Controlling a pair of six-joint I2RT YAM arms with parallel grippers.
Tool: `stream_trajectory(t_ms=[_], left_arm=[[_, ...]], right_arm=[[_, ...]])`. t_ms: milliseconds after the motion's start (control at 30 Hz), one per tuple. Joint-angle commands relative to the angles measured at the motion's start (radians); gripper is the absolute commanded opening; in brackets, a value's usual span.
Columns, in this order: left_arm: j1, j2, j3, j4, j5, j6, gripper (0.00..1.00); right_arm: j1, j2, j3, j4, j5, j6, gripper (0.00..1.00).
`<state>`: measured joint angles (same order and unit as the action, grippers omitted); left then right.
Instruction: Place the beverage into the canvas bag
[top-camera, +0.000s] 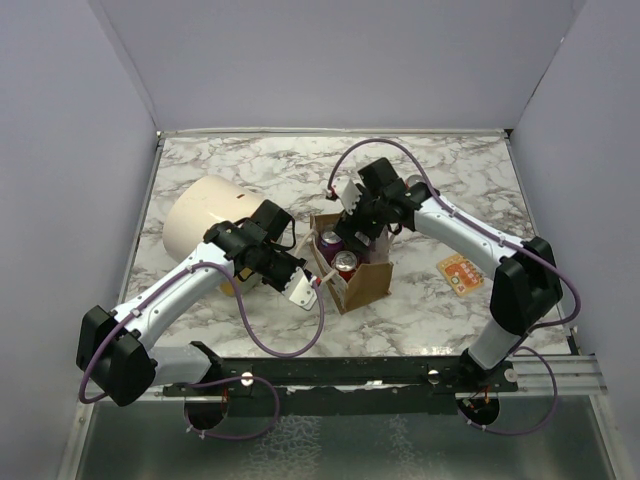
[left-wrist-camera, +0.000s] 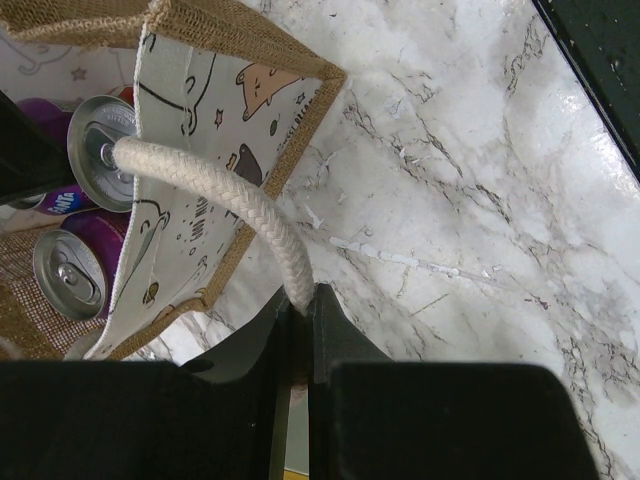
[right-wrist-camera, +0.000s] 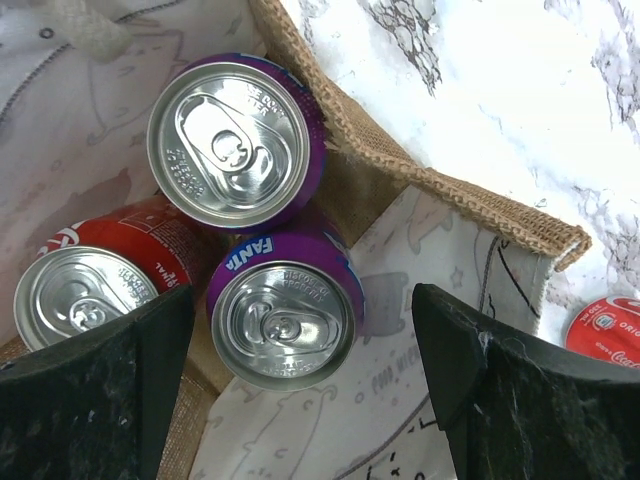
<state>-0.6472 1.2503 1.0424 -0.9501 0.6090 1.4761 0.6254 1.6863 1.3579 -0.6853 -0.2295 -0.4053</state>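
Left gripper (left-wrist-camera: 300, 300) is pinched tight on the rope handle (left-wrist-camera: 215, 190) of the canvas bag (left-wrist-camera: 230, 110), its arm stretched low across the front. Right gripper (right-wrist-camera: 300, 350) hangs over the bag's mouth with fingers spread wide, its arm bent in from the right. Marble table (top-camera: 250, 165) is walled on three sides, with bare room at the back and the front right. Cream cylinder (top-camera: 205, 220) lies on the left, close behind the left arm. Mid-table stands the bag, with two purple cans (right-wrist-camera: 235, 140) and a red can (right-wrist-camera: 90, 290) upright inside. Another red can (right-wrist-camera: 605, 330) sits just outside its burlap edge.
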Motion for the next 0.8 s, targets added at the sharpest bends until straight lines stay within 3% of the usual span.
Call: stream_trajectory(t_ms=[0,533,767], left_arm=[[0.004,-0.014,-0.007,-0.008,0.021,0.016,0.0],[0.004,-0.006,-0.001,-0.012,0.021,0.016,0.0],[0.004,-0.002,0.003,-0.013,0.021,0.015,0.0]], right_arm=[[0.005,-0.045,0.058,-0.016,-0.009,-0.019,0.89],[0.008,-0.067,0.189,-0.094,-0.148,-0.035,0.89],[0.007,-0.137,0.23,-0.068,-0.123,-0.011,0.88]])
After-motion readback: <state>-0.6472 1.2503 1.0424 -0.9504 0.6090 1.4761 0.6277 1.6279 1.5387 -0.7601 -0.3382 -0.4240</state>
